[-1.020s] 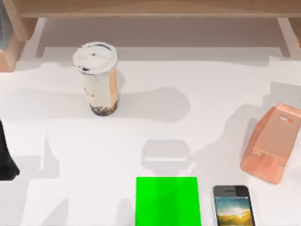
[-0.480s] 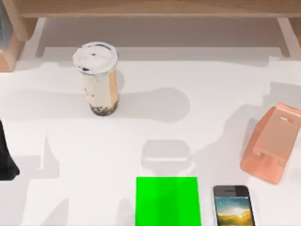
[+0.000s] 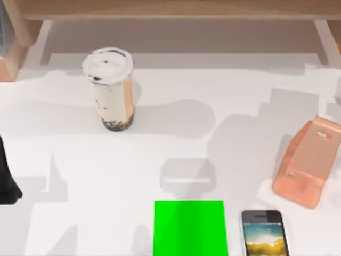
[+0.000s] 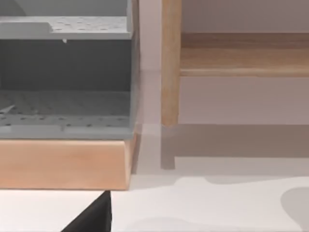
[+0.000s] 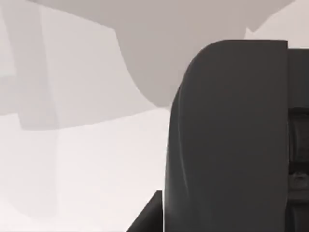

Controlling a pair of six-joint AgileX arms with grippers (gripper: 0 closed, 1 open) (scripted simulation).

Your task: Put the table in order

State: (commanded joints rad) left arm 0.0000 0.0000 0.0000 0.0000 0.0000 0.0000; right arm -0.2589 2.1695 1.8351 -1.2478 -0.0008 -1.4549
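far edge: light wooden shelf frame (image 3: 170, 9); left: grey perforated tray (image 4: 65, 77) on wooden base (image 4: 63, 164)

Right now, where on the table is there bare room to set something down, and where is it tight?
The table is bare between the lidded drink cup and the green mat, and from the cup across to the pink phone stand. It is crowded at the top view's lower right: mat, phone and stand sit close together. The left arm is parked at the left edge.
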